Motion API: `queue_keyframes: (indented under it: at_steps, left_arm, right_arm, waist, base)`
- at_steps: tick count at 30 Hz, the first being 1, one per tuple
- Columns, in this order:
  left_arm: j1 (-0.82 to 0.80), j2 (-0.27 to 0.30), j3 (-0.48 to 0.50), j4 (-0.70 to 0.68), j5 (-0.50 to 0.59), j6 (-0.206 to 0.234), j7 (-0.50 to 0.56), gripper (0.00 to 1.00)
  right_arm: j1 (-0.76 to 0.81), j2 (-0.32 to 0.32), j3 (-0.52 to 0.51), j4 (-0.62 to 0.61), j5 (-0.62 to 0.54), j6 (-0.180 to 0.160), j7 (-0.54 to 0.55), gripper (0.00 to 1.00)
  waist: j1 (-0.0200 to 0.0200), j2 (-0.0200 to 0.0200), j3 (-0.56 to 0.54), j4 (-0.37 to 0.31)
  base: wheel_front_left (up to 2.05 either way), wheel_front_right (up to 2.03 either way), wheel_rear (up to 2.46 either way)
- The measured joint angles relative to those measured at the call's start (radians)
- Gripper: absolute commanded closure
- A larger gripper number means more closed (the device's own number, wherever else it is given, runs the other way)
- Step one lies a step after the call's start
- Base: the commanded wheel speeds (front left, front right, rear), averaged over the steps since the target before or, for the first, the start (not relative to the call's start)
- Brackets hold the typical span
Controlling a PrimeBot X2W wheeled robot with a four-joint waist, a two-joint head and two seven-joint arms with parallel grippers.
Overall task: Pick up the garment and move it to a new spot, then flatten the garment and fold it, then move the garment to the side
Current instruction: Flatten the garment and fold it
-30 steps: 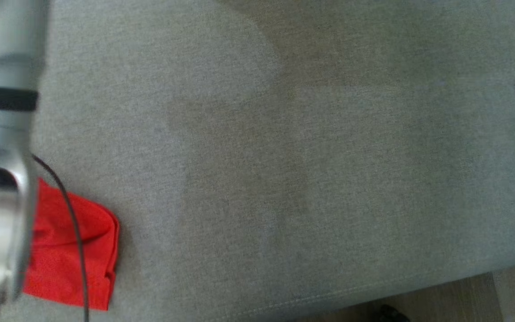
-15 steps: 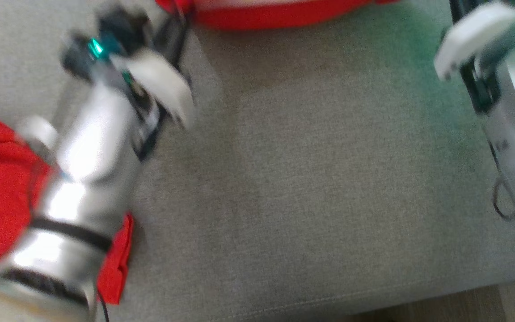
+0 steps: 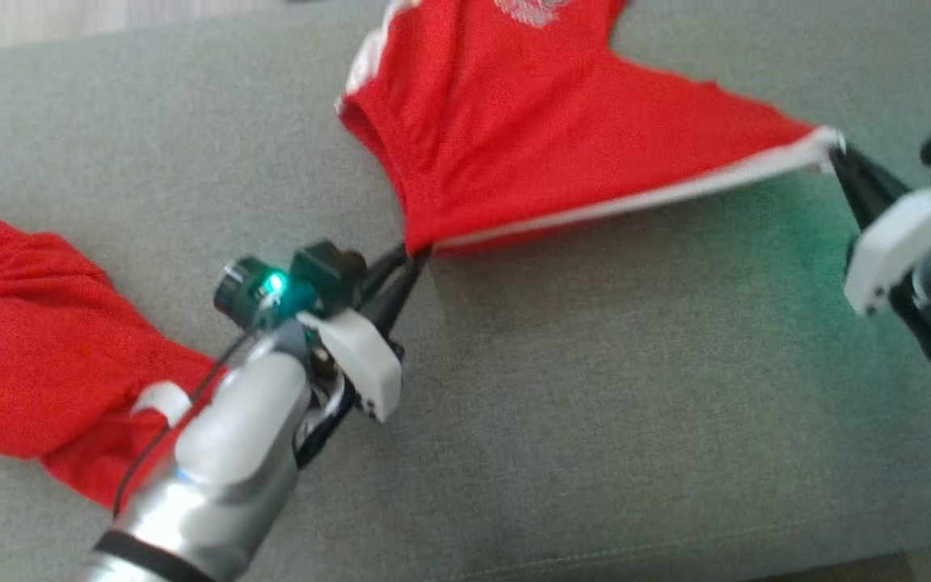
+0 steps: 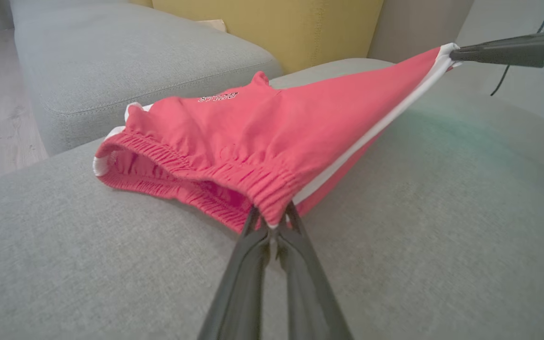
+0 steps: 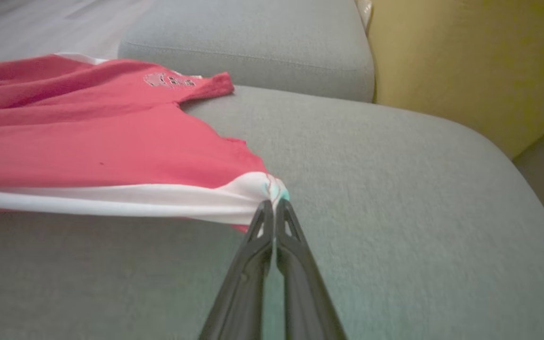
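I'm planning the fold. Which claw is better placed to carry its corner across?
Probably right: the right claw holds the shorts' hem corner lifted off the sofa; the left claw's arm overlaps another red garment.

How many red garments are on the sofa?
2. One garment stretched between left gripper and right gripper; a crumpled garment at the left, partly behind the left arm.
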Motion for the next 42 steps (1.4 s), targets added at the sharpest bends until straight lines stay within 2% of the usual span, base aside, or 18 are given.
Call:
queue_keyframes:
  at_steps: [10,15,19,22,27,30,38,42]
  left_arm:
    - [0.143,0.026,-0.080,-0.059,0.000,0.000,0.000,1.00]
    - [0.251,0.043,-0.117,-0.145,-0.019,0.000,0.028,1.00]
    - [0.339,0.072,-0.140,-0.247,-0.035,0.008,0.076,1.00]
    - [0.382,0.091,-0.151,-0.327,-0.035,0.024,0.108,1.00]
    - [0.362,0.105,-0.129,-0.403,-0.043,0.055,0.129,1.00]
    - [0.323,0.111,-0.111,-0.422,-0.044,0.067,0.135,1.00]
    - [0.220,0.104,-0.083,-0.435,-0.042,0.072,0.148,1.00]
    - [0.159,0.082,-0.082,-0.409,-0.035,0.072,0.147,1.00]
  right_arm:
    - [0.211,-0.128,0.040,-0.186,0.075,0.000,0.127,1.00]
    - [0.336,-0.212,0.035,-0.299,0.122,0.000,0.225,1.00]
    - [0.461,-0.267,-0.023,-0.408,0.159,0.000,0.326,1.00]
    - [0.533,-0.301,-0.099,-0.483,0.163,0.000,0.360,1.00]
    - [0.546,-0.300,-0.223,-0.582,0.103,0.000,0.401,1.00]
    - [0.528,-0.278,-0.260,-0.625,0.045,0.000,0.426,1.00]
    - [0.366,-0.239,-0.268,-0.645,-0.039,0.000,0.460,1.00]
    - [0.256,-0.238,-0.234,-0.603,-0.069,0.000,0.459,1.00]
  waist:
    - [0.0000,0.0000,-0.095,-0.004]
    - [0.0000,0.0000,-0.146,-0.008]
    - [-0.0001,0.0000,-0.178,-0.009]
    - [-0.0001,0.0000,-0.184,-0.004]
    - [0.0000,0.0000,-0.162,0.010]
    - [0.0000,0.0000,-0.141,0.023]
    - [0.0000,0.0000,-0.076,0.062]
    - [0.0000,0.0000,-0.031,0.088]
  base:
    - [0.00,0.00,0.00]
    - [0.00,0.00,0.00]
    - [0.00,0.00,0.00]
    - [0.00,0.00,0.00]
    - [0.00,0.00,0.00]
    - [0.00,0.00,0.00]
    - [0.00,0.00,0.00]
    - [0.00,0.00,0.00]
